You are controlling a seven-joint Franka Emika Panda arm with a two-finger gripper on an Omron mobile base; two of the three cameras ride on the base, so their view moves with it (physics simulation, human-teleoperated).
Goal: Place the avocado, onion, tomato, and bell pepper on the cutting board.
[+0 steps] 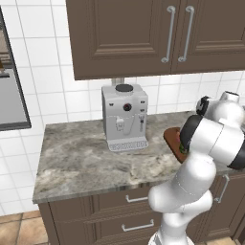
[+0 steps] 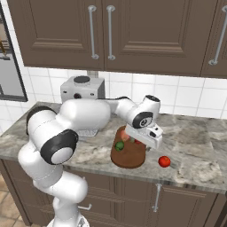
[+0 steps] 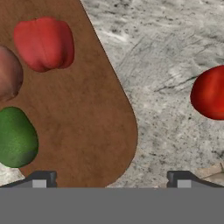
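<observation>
Already the flat reddish-brown wooden cutting board (image 3: 83, 109) carries the dark green avocado (image 3: 15, 138), tan onion (image 3: 6, 74) and blocky red bell pepper (image 3: 43, 43). Only the round red tomato (image 3: 210, 92) remains on the grey counter (image 3: 175, 43), at three o'clock of the board. Spread wide and empty, the gripper (image 3: 111, 177) should next shift over it, descend and close.

In the hand view, the brown cutting board (image 3: 87, 122) fills the left, carrying the red bell pepper (image 3: 43, 43) at top, the tan onion (image 3: 8, 74) and the green avocado (image 3: 15, 138) below. The red tomato (image 3: 211, 92) lies on stone at right, apart.
</observation>
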